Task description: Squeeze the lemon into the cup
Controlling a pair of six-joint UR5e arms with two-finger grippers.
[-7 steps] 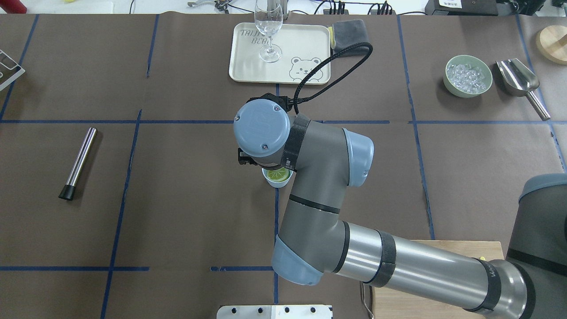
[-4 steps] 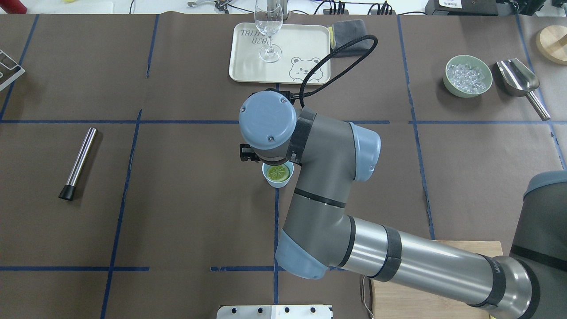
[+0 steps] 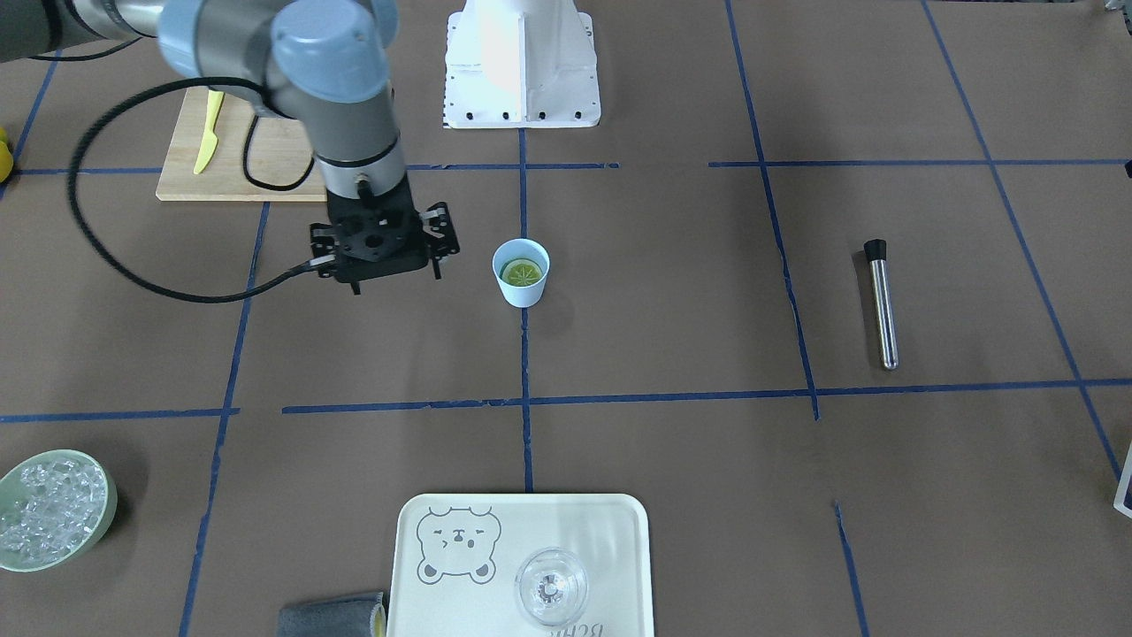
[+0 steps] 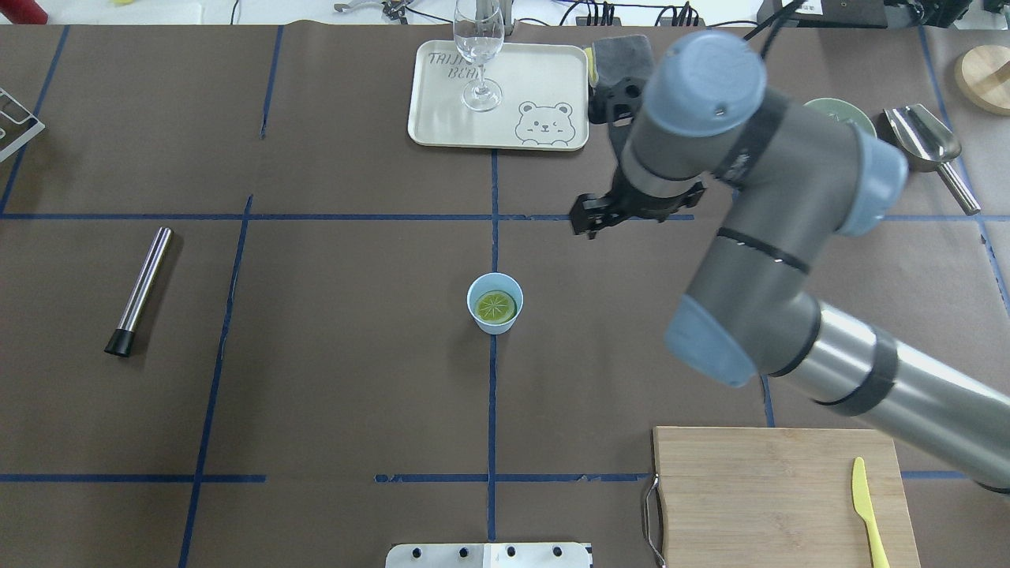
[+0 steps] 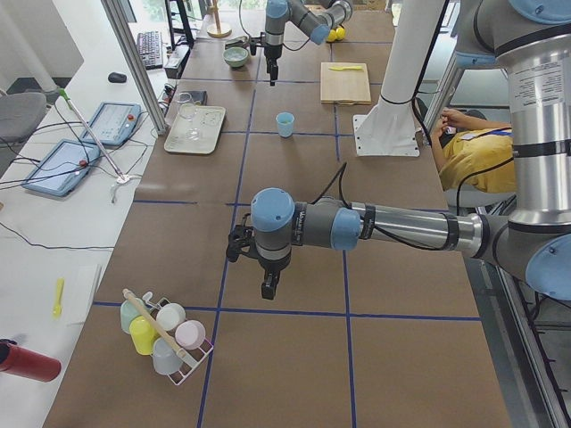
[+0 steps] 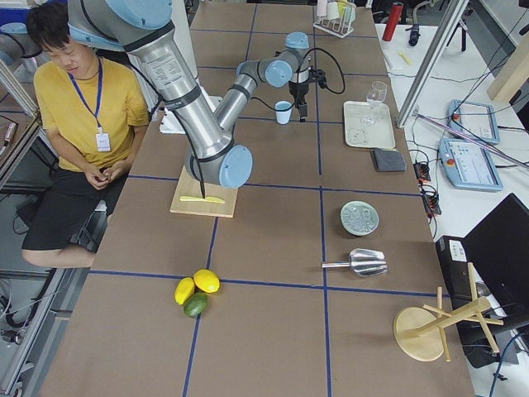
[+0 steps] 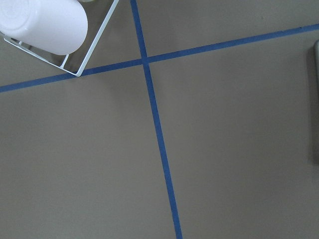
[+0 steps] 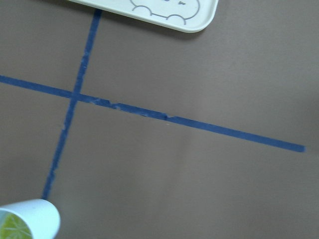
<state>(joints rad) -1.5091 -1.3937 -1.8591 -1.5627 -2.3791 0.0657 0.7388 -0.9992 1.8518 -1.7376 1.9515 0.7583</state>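
Lemon [image 4: 496,307]: lying flat inside cup [image 4: 495,328]. My right gripper [image 3: 382,248]: raised at cup's 2 o'clock, seen overhead; jaw spread wide open.

The cup [image 4: 495,304] is reachable from above and all sides, the right claw [image 3: 390,263] hanging well apart.

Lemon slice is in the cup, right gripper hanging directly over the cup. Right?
Not quite. The lemon is in the cup, but the right gripper is not over it. It hangs clear of the cup, off to the robot's right side. The front-facing view shows the gap between them.
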